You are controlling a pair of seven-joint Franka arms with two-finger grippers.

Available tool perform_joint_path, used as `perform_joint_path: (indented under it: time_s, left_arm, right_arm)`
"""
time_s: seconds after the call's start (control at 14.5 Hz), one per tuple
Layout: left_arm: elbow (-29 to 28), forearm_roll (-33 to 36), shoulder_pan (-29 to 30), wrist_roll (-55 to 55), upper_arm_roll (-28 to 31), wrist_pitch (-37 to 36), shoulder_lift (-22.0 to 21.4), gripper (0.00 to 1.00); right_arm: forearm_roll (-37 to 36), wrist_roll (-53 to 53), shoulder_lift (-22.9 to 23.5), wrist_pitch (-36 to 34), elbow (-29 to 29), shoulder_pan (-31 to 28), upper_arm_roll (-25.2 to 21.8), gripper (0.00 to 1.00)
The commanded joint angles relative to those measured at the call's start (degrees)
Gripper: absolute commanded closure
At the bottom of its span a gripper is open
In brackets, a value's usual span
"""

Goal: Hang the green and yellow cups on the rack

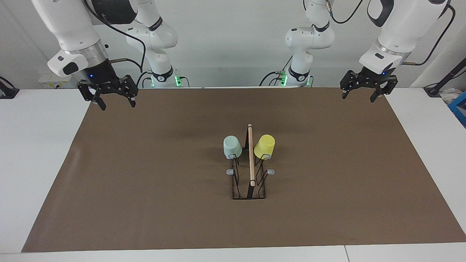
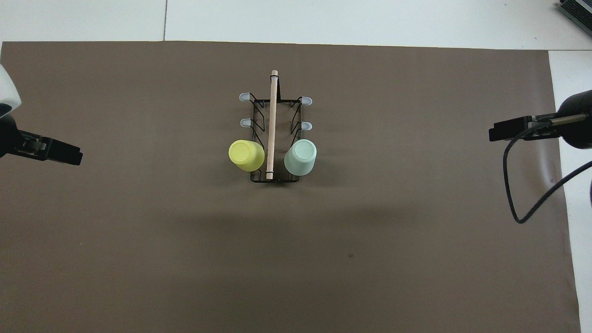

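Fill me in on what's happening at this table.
Nothing is being handled right now. The green cup and the yellow cup both hang upside down on the rack, on its two prongs nearest the robots, one either side of the wooden rod. The left gripper and right gripper are open, empty and raised over the mat's left and right sides, well away from the rack.

A plain pale grey wall point(image 1: 233, 43) closes the scene above the white table point(image 1: 36, 153), whose top shows seams between its panels. A large matte brown rectangular mat point(image 1: 153, 174) covers most of the table. The light is even and soft, leaving faint shadows on the mat. A blue box corner point(image 1: 459, 109) sits at the table's edge.
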Motion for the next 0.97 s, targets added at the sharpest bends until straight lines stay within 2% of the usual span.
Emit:
perform_joint_path:
  time_s: [0.0,0.21,0.9]
  left_arm:
    - [3.81,-0.39,-1.64,-0.81,1.96,-2.97,1.13,0.00]
    - [3.91,-0.13,-2.61,-0.81,3.64,-2.88,0.95,0.00]
    - [3.64,-0.21,-1.64,-0.81,3.99,-2.18,0.51,0.00]
  right_arm:
    - [0.65,0.95,-0.05,0.14,-0.27,0.27,-0.32,0.00]
    - [0.65,0.95,-0.23,0.14,-0.45,0.36,-0.32,0.00]
    - [0.65,0.78,-0.32,0.14,-0.54,0.36,-0.32,0.00]
